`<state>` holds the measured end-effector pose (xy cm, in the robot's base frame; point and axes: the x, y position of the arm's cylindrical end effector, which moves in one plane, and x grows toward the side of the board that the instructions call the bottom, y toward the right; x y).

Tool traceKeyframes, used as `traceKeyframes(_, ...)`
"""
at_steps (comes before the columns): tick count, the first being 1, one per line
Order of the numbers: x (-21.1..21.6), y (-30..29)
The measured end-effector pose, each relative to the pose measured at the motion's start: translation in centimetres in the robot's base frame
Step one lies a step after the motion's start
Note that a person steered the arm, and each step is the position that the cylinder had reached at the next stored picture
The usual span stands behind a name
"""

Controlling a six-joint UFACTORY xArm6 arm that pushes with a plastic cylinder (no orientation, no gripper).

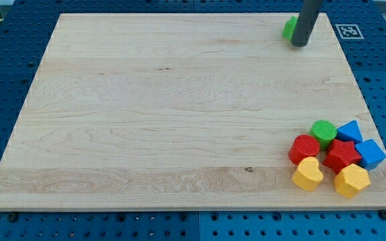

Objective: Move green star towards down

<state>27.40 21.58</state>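
Note:
The green star [289, 28] lies near the view's top right of the wooden board [179, 114]. Only its left part shows; the rest is hidden behind the dark rod. My tip [299, 44] rests on the board just right of and slightly below the green star, touching or nearly touching it.
A cluster of blocks sits at the view's bottom right: a green cylinder [324, 132], a red cylinder [304, 148], a red star [341, 154], two blue blocks [349, 130] [370, 153], a yellow heart [307, 174] and a yellow hexagon [351, 181]. A marker tag [348, 31] lies at the board's top right corner.

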Motion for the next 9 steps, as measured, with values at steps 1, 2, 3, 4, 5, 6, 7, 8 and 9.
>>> traceKeyframes(1, -1.4, 2.1)
traceKeyframes(2, -1.3, 8.1)
traceKeyframes(3, -7.0, 8.4)
traceKeyframes(4, -8.3, 4.3)
traceKeyframes(5, -7.2, -0.4)
traceKeyframes(6, -4.7, -2.8)
traceKeyframes(7, -1.9, -2.4)
traceKeyframes(8, -0.7, -1.3)
traceKeyframes(9, 1.2, 0.1)
